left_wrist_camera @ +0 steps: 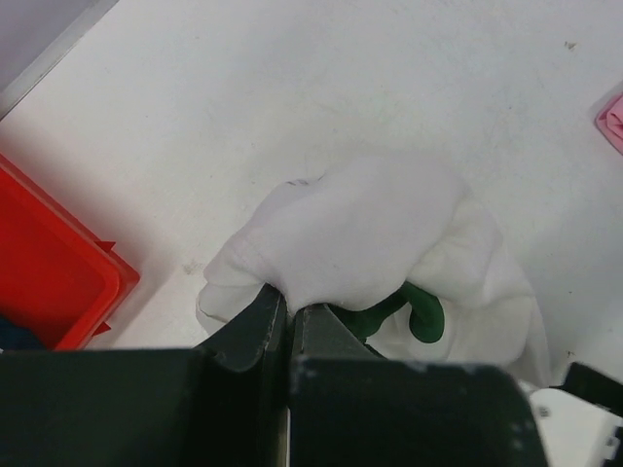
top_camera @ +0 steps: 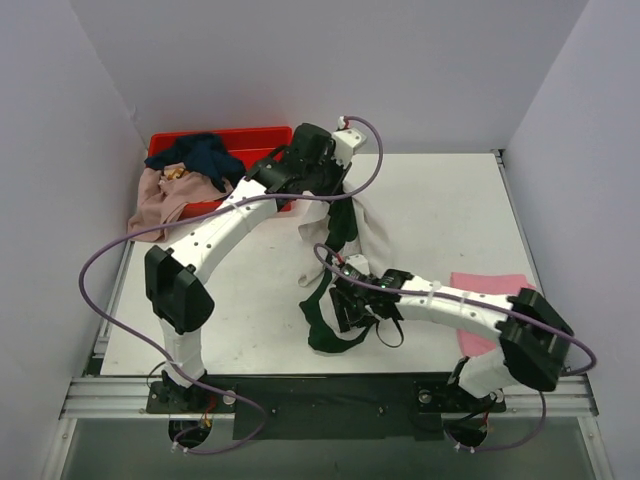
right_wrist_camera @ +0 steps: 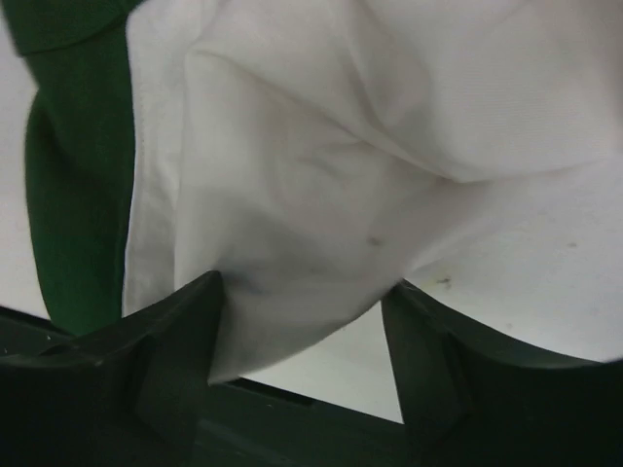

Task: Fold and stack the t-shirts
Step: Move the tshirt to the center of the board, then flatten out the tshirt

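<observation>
Inside a booth of pale grey walls (top_camera: 300, 60), a white table (top_camera: 440, 200) with a metal rail (top_camera: 330, 395) along the near edge. At the far left corner, a red crate (top_camera: 262, 136), heaped with a navy tee (top_camera: 205, 155) and a dusty pink tee (top_camera: 160, 200), the latter spilling over the rim onto the table. Toward the right front, a bright pink tee (top_camera: 488, 283) lying flat, partly under the right arm (top_camera: 450, 305).

From the near left base, the left arm (top_camera: 225, 225) stretched diagonally toward the far middle, elbow raised, wrist tipped downward. At its end, the left gripper (left_wrist_camera: 289, 309): clamps fully closed on a bunched fold of the white and green tee (left_wrist_camera: 370, 233), cloth pinched between the fingertips. Holds that white end above the table, dark green parts trailing down to the surface at mid-table.

From the near right base, the right arm laid low and reaching leftward to the middle. At its end, the right gripper (right_wrist_camera: 302, 287): gapes wide, fingers well apart, a white flap of the same tee hanging in the gap and touching one finger (right_wrist_camera: 165, 341), nothing pinched.
</observation>
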Controlling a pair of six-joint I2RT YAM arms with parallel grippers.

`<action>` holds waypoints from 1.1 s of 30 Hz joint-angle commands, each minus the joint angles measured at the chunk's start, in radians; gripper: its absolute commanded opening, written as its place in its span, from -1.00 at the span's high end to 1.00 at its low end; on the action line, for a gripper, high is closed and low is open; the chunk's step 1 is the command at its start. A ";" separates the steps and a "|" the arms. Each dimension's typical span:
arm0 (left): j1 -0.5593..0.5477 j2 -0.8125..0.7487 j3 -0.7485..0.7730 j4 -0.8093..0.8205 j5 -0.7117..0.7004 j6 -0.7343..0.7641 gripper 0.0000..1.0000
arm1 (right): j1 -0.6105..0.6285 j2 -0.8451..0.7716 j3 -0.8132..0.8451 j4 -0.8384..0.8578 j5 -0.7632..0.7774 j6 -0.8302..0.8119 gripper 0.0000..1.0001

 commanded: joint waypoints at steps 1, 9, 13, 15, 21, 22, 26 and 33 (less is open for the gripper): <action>0.026 -0.074 0.097 -0.066 -0.026 -0.008 1.00 | -0.003 0.150 0.064 0.039 -0.009 0.030 0.12; 0.046 -0.203 0.171 -0.210 -0.335 0.157 1.00 | -0.185 -0.135 0.060 -0.076 -0.191 -0.126 1.00; 0.064 -0.316 0.223 -0.346 -0.468 0.271 1.00 | -0.337 -0.325 0.113 -0.151 -0.441 -0.240 1.00; 0.060 -0.406 0.190 -0.385 -0.517 0.357 1.00 | -0.374 -0.382 0.162 -0.165 -0.561 -0.264 1.00; 0.023 -0.583 0.122 -0.494 -0.643 0.428 1.00 | -0.366 -0.397 0.304 -0.165 -0.888 -0.324 1.00; 0.021 -0.596 0.080 -0.482 -0.655 0.436 1.00 | -0.371 -0.381 0.310 -0.159 -0.957 -0.335 1.00; 0.023 -0.649 -0.147 -0.305 -0.689 0.534 1.00 | -0.426 -0.295 0.270 -0.159 -0.987 -0.320 1.00; 0.023 -0.440 -0.268 -0.123 -0.438 0.556 1.00 | -0.742 -0.077 0.138 -0.162 -0.663 -0.255 0.99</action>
